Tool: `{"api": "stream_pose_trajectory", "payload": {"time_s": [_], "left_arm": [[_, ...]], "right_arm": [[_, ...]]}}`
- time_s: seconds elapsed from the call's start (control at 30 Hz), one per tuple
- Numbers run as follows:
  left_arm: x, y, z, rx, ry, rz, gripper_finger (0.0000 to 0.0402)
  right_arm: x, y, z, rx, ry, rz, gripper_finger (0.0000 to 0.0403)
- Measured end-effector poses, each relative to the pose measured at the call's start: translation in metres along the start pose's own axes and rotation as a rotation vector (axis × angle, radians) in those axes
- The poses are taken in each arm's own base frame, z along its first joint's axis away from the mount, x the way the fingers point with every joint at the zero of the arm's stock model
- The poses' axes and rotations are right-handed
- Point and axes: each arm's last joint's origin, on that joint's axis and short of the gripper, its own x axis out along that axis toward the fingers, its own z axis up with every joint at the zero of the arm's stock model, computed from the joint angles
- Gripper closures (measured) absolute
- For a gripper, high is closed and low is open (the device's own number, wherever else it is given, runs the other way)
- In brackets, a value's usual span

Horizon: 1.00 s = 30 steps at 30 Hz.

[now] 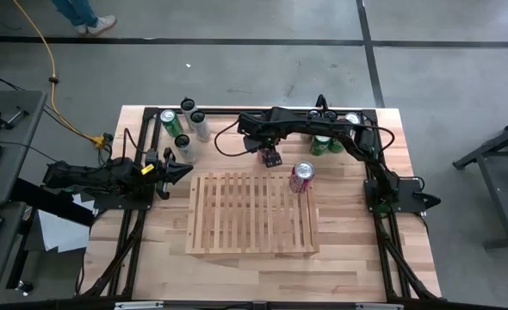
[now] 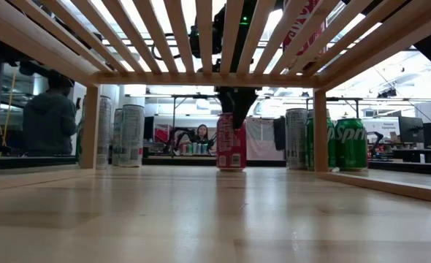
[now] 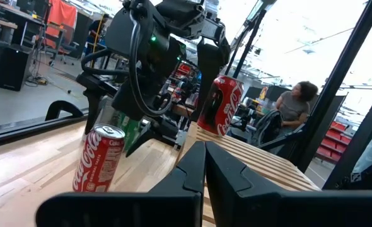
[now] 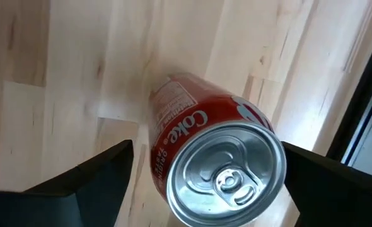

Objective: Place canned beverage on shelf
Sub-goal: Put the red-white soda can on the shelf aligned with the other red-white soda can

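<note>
We lower the right gripper (image 4: 205, 183), fingers wide and empty, around the Coke can (image 4: 214, 161) at shelf's (image 1: 252, 215) 12 o'clock; close centred. Left gripper (image 1: 181, 170) shut, empty.

Glossy red metal can (image 4: 202, 157) with brushed silver lid. Pale, smooth wooden slats on shelf (image 1: 252, 213); matt black plastic fingers (image 4: 94, 173).

A red can (image 4: 217, 157) standing on the surface reads "Coke"; a green can (image 2: 351, 142) at 3 o'clock shows "Spr".
</note>
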Motion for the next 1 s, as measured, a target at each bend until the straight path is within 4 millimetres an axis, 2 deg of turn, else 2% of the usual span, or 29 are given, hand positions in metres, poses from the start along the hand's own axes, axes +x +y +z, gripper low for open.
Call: {"api": "stream_pose_trajectory", "payload": {"time_s": [0.17,0.5,0.63,0.7,0.8,0.9,1.0], "left_arm": [[0.0,0.0,0.0,0.0,0.0,0.0,0.0398],[0.0,0.0,0.0,0.0,0.0,0.0,0.0398],[0.0,0.0,0.0,0.0,0.0,0.0,0.0398],[0.0,0.0,0.0,0.0,0.0,0.0,0.0398],[0.0,0.0,0.0,0.0,0.0,0.0,0.0398],[0.0,0.0,0.0,0.0,0.0,0.0,0.0398],[0.0,0.0,0.0,0.0,0.0,0.0,0.0398]], "right_arm": [[-0.01,-0.001,-0.002,-0.032,0.007,0.004,0.0022],[-0.052,-0.031,-0.008,0.071,-0.09,-0.039,0.0022],[-0.066,-0.038,-0.017,0.328,-0.149,0.109,0.0022],[-0.068,-0.039,-0.021,0.479,-0.148,0.217,0.0022],[-0.068,-0.039,-0.028,0.606,-0.122,0.355,0.0022],[-0.064,-0.039,-0.029,0.797,-0.061,0.311,0.0022],[-0.048,-0.039,-0.029,0.966,0.009,0.236,0.0022]]}}
